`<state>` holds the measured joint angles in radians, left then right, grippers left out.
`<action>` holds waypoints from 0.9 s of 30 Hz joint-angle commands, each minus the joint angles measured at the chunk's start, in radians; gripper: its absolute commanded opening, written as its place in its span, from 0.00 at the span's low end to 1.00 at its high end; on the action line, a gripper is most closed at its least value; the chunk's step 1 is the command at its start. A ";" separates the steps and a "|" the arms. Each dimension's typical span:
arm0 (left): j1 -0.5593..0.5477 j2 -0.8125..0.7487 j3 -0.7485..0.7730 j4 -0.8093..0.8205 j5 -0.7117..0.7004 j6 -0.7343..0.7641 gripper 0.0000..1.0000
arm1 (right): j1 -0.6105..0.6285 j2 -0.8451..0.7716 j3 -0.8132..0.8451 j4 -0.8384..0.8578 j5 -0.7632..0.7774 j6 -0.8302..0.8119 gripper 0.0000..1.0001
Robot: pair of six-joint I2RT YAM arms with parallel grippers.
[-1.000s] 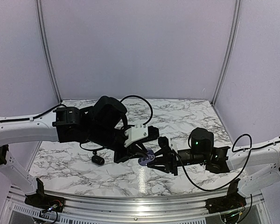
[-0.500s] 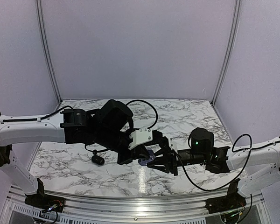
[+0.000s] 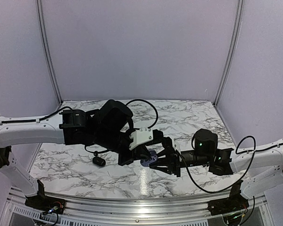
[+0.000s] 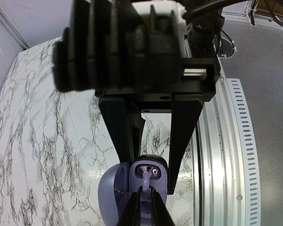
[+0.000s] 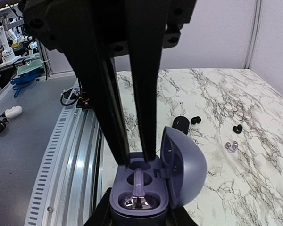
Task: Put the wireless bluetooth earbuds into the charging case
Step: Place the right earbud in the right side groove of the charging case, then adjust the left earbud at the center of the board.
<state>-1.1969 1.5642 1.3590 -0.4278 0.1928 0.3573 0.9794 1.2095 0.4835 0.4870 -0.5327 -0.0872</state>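
Observation:
My right gripper is shut on an open lilac charging case and holds it above the table, with the lid swung right. A silvery-lilac earbud lies in the case with its stem pointing away. My left gripper comes from above and holds its nearly closed fingers just off the end of that stem. The case also shows in the left wrist view between the right gripper's black fingers. On the table lie a second silvery earbud and two black earbuds.
A closed black case lies on the marble table left of the grippers; it also shows in the right wrist view. The metal rail runs along the table's near edge. Lilac walls enclose three sides.
My left gripper has stayed at the open case held by my right gripper. The right arm has barely shifted.

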 commanded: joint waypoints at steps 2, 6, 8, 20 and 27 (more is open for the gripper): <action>0.085 -0.135 -0.082 0.094 0.016 -0.098 0.14 | -0.062 -0.015 -0.048 0.117 -0.048 0.082 0.00; 0.202 -0.203 -0.200 0.185 0.057 -0.218 0.23 | -0.112 -0.020 -0.074 0.151 -0.070 0.130 0.00; 0.256 -0.224 -0.259 0.231 0.032 -0.274 0.32 | -0.123 -0.024 -0.078 0.145 -0.072 0.128 0.00; 0.337 0.021 -0.256 0.132 -0.305 -0.333 0.37 | -0.158 -0.040 -0.084 0.116 -0.070 0.131 0.00; 0.351 0.196 -0.158 0.080 -0.342 -0.351 0.39 | -0.157 -0.046 -0.094 0.113 -0.061 0.135 0.00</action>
<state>-0.8558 1.6939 1.1301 -0.2935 -0.0917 0.0261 0.8307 1.1828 0.3897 0.5831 -0.5934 0.0341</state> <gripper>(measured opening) 0.379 0.282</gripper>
